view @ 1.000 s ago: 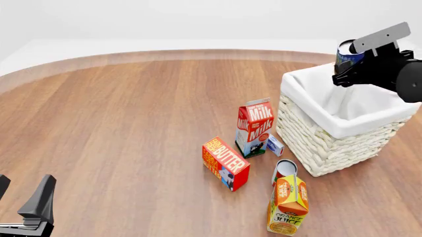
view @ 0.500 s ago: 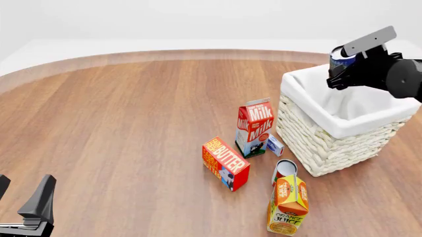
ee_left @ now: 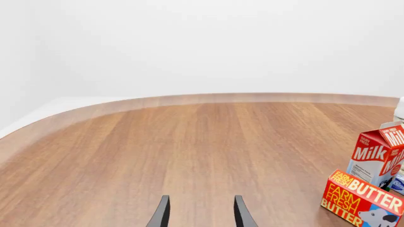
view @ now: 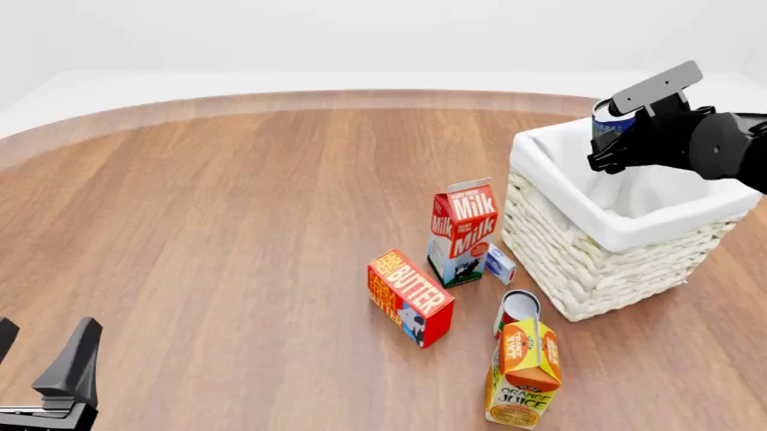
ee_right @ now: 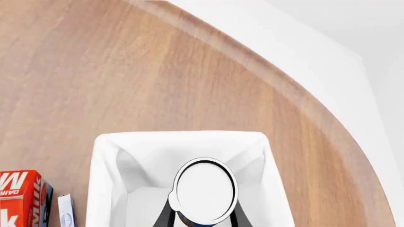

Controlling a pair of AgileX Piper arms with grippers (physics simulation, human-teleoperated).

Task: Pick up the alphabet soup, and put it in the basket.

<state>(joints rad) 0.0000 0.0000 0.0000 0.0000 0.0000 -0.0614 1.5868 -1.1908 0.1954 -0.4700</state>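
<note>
— What's printed on those cartons beside the basket [view: 576, 260]?

— The tall red and white one nearest it reads "Milk" [view: 462, 232]. Just left of that, further from the basket, a red and orange box says "Farm Fresh Butter" [view: 409, 297]. In front of the basket's near corner stands an "Orange Juice" carton [view: 523, 373], with a red-and-white can [view: 518, 308] tucked just behind it. There's also a small blue-and-white box [view: 500, 264] between the milk and the wicker wall; its print is too small for me to read.

— And the alphabet soup [ee_right: 205, 190]?

— Up in the air over the basket's open, cloth-lined mouth, above its far side. The right gripper [view: 615, 136] is clenched round it, one finger on each side of the can, pale top facing the wrist camera. I can see only a sliver of blue label, no lettering.

— The other arm?

— The left gripper [ee_left: 200, 213] sits low over the worktop [view: 240, 224], far to the left of the basket, fingers spread and holding nothing.
</note>
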